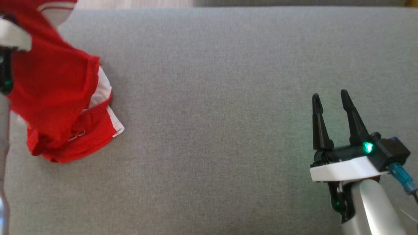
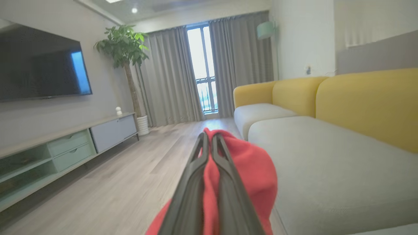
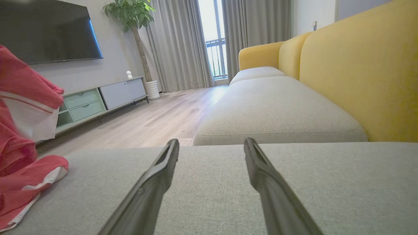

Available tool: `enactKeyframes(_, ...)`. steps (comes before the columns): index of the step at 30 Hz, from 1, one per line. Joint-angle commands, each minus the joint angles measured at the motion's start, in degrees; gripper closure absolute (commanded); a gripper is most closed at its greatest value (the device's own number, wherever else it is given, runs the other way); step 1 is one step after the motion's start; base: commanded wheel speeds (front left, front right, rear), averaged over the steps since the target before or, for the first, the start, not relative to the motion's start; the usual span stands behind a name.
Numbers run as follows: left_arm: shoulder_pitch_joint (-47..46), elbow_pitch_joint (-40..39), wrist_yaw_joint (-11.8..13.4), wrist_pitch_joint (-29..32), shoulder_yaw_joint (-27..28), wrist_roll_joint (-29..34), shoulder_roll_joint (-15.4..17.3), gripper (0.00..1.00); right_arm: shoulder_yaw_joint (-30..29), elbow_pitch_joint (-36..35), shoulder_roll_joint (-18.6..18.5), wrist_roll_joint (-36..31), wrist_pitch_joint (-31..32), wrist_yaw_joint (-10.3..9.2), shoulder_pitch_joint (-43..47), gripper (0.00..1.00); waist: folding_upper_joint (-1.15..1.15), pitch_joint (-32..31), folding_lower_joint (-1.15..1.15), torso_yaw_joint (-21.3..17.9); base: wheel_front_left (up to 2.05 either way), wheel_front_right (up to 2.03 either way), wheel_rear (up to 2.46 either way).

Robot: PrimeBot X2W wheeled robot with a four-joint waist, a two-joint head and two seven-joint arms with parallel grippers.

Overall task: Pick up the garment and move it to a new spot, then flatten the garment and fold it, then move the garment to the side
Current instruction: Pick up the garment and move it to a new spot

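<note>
The right gripper (image 3: 211,141) gapes over the grey cushion (image 3: 212,195), red garment (image 3: 18,151) at left.

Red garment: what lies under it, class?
The grey sofa cushion lies under the red garment, whose lower end rests on it. The left pincer holds part of it up. Anything beneath the bunched cloth is covered.

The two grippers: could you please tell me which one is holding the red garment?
The left gripper: its jaws are shut on the red garment, while the right gripper is open over the grey cushion, apart from it.
</note>
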Motion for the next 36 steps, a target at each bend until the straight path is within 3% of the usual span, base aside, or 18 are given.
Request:
enactKeyframes(1, -2.6, -5.5, -0.3, -0.3, 0.8, -1.3, 2.0, 1.0, 1.5, -1.4, -0.2, 0.7, -0.4, 0.44, 0.0, 0.0, 0.0, -2.0, 0.01, -0.5, 0.0, 0.0, 0.0)
enactKeyframes(11, 1.2, -23.3, 0.7, 7.1, -2.2, -6.1, -4.0, 1.0, 2.3, -1.7, -0.2, 3.3, -0.4, 0.44, -0.4, 0.0, 0.0, -3.4, 0.01, -5.8, 0.0, 0.0, 0.0)
enactKeyframes(19, 5.0, -32.3, 3.6, 10.5, -6.6, -7.4, -11.0, 1.0, 5.1, -2.7, -0.2, 6.2, -0.4, 0.44, -2.4, 0.0, 0.0, -1.5, 0.01, -16.0, 0.0, 0.0, 0.0)
enactKeyframes(24, 4.4, -33.3, 4.4, 10.4, -9.2, -7.7, -15.5, 1.0, 6.7, -3.6, -0.2, 8.4, -0.4, 0.44, -3.8, 0.0, 0.0, 0.1, 0.01, -23.0, 0.0, 0.0, 0.0)
enactKeyframes(30, 3.1, -31.5, 4.4, 6.1, -10.6, -9.9, -20.5, 1.0, 6.4, -4.2, -0.2, 9.1, -0.4, 0.44, -3.7, 0.0, 0.0, 0.6, 0.01, -26.2, 0.0, 0.0, 0.0)
enactKeyframes(33, 4.1, -28.6, 4.2, 4.4, -9.7, -11.7, -20.8, 1.0, 5.7, -4.5, -0.2, 9.2, -0.4, 0.44, -3.8, 0.0, 0.0, 1.0, 0.01, -26.1, 0.0, 0.0, 0.0)
enactKeyframes(36, 6.6, -24.5, 3.3, 2.9, -9.5, -11.7, -18.7, 1.0, 5.1, -4.8, -0.2, 8.9, -0.4, 0.44, -3.7, 0.0, 0.0, 1.6, 0.01, -25.1, 0.0, 0.0, 0.0)
